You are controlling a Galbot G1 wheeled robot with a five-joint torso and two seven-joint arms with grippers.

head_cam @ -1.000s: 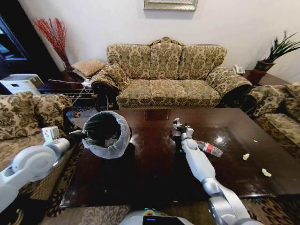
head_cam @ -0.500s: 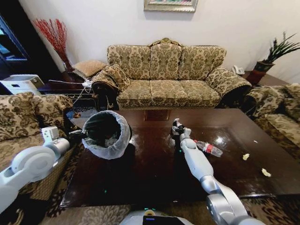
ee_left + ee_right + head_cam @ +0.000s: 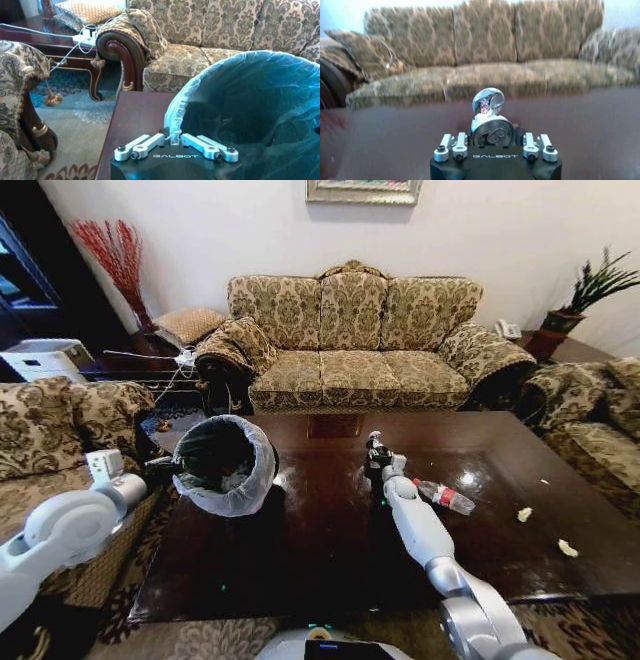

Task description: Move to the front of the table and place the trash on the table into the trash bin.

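Silver can [image 3: 492, 133] clamped between right fingers [image 3: 451, 144]

A home living room (ornate patterned sofa [image 3: 350, 340], glossy coffee table [image 3: 330, 550], framed picture [image 3: 362, 190]).

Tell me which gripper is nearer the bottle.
Right. The right gripper, shut on a silver can, is just beside the bottle over the table. The left gripper holds the bin rim, across the table.

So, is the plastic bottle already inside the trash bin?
No, the plastic bottle lies on the table, right of the right gripper, far from the trash bin.
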